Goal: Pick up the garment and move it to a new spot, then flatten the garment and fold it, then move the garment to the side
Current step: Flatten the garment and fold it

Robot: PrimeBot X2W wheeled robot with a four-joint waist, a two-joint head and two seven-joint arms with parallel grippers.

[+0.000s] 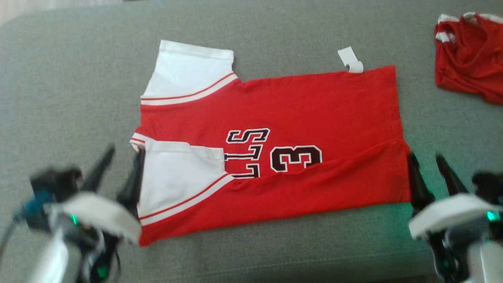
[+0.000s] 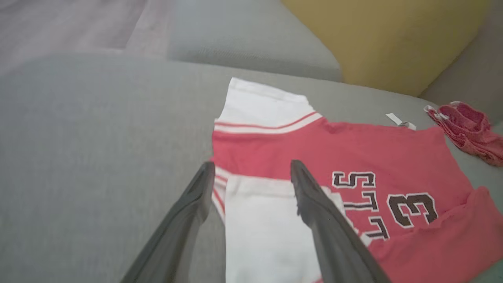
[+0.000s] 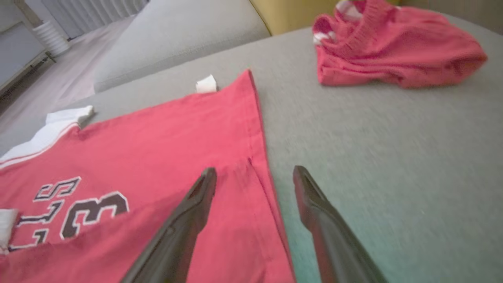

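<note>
Dark, tapered fingers of the left gripper (image 1: 125, 151) stand spread apart and hold nothing. In the left wrist view one finger hangs over bare cushion and the other over white cloth, so the gripper straddles the collar end of the garment (image 1: 314, 110). The right gripper (image 1: 424, 157) is likewise spread and empty, at the opposite end. In the right wrist view it straddles the hem corner, one finger above red cloth and one above the cushion. Whether any fingertip touches the cloth cannot be told.

Between the two grippers the garment lies flat in the middle of a grey sofa cushion (image 1: 78, 78), collar end toward the robot's left. It is a red sports jersey with white sleeves trimmed in red and white stripes.

Judging by how it lies, the move and the flattening look done and folding has begun. The long edge nearest the robot is turned up over the front, and the near sleeve (image 1: 177, 177) rests on the chest, partly covering black lettering and a number 3 (image 1: 295, 158). The far sleeve (image 1: 188, 70) sticks out unfolded, and a small white tag (image 1: 351, 59) pokes from the far edge. The far-side fold, any crosswise fold and the move aside appear to be left.

Well apart, at the robot's far right, lies a second red garment (image 1: 469, 55), crumpled.
</note>
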